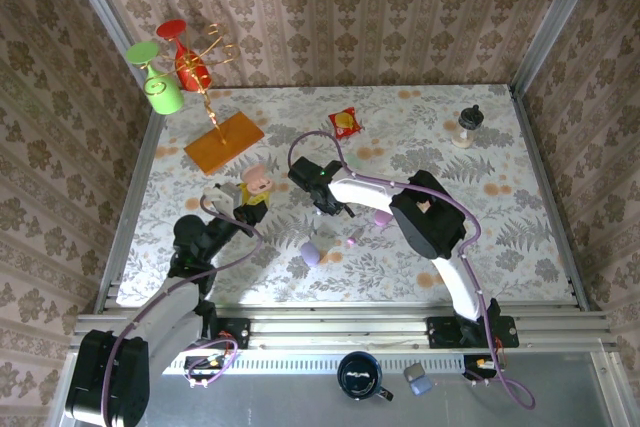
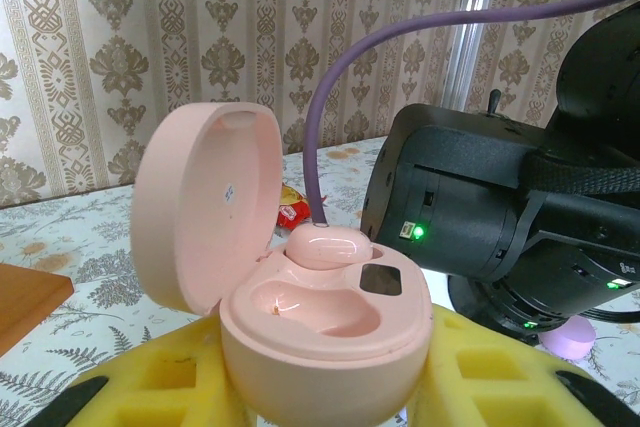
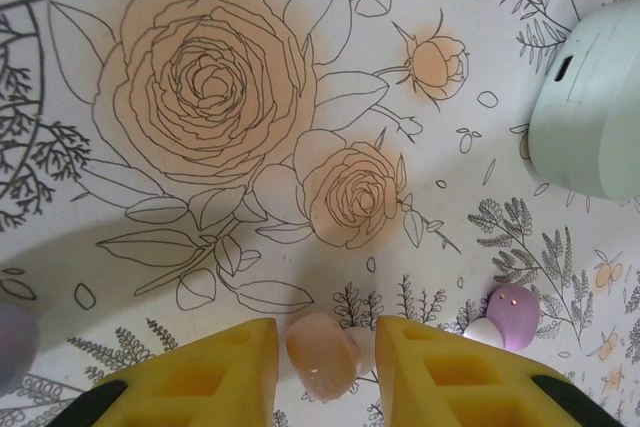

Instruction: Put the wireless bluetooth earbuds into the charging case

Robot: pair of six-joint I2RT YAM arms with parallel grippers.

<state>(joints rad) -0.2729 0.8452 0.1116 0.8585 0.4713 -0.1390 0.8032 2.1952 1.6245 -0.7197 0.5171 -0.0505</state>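
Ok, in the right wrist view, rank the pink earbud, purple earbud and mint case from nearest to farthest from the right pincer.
1. The pink earbud, between the fingers of the right pincer.
2. The purple earbud, low at the image's right.
3. The mint case, at the upper right edge.

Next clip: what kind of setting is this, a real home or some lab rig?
Most likely a lab test cell dressed to look homely. Patterned wallpaper panels are boxed in by bare aluminium framing, and the floral-print table holds scattered props such as a wine-glass rack rather than lived-in clutter.
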